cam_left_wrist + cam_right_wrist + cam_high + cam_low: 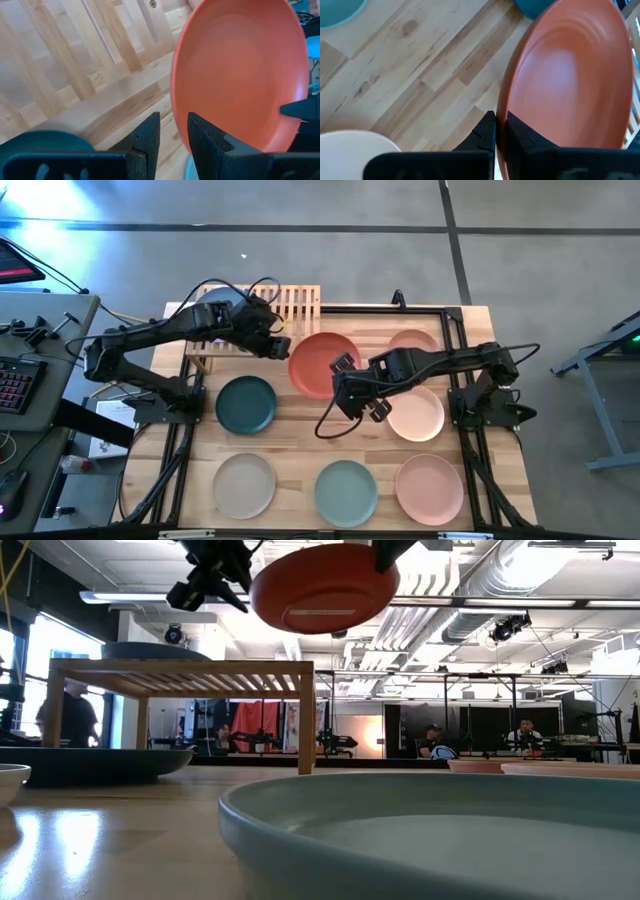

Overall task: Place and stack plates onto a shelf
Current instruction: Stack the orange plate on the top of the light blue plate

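Right hand (496, 131) clamps the red plate (323, 364) aloft; left hand (173, 131) gapes at its rim. One plate on the shelf (180, 675), six wait on the surface (300, 475).

A grey concrete floor (330, 250) is seen around the light wooden tabletop (300, 455). White ducts and pipes (470, 590) are hung under the ceiling. A bright window (40, 660) is set at one side. Seated people (520, 735) are seen at distant desks.
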Controlling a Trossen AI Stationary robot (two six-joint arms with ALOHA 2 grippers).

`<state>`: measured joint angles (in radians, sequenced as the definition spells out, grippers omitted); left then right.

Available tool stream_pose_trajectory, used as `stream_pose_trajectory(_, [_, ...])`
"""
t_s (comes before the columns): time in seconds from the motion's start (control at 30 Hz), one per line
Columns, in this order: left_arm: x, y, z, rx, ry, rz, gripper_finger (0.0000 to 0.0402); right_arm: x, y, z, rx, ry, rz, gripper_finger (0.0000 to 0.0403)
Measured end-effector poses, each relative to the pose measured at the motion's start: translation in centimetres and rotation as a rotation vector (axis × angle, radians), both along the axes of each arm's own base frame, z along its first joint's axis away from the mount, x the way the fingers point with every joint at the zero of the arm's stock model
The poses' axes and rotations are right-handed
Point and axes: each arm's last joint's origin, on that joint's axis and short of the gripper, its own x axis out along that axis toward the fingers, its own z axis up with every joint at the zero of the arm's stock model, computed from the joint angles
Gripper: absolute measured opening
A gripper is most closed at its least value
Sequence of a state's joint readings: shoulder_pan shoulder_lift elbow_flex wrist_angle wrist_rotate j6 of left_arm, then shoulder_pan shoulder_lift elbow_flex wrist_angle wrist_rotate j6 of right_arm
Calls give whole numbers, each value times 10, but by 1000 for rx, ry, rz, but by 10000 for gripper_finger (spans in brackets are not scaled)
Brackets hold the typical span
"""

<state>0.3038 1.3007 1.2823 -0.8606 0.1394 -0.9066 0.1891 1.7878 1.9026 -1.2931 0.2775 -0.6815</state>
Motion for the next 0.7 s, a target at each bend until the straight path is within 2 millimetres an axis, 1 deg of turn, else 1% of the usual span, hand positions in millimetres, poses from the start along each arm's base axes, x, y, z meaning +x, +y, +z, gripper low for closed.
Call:
stream_pose_trajectory(0.3, [8, 3, -9, 3, 38, -16, 86, 4, -8, 1, 3, -32, -26, 0])
stream_pose_trajectory(0.53, [8, 3, -9, 9, 39, -18, 85, 6, -13, 2, 6, -47, -40, 0])
stream_pose_trajectory(0.7, [8, 3, -9, 28, 42, -36, 74, 10, -12, 4, 13, -91, -40, 0])
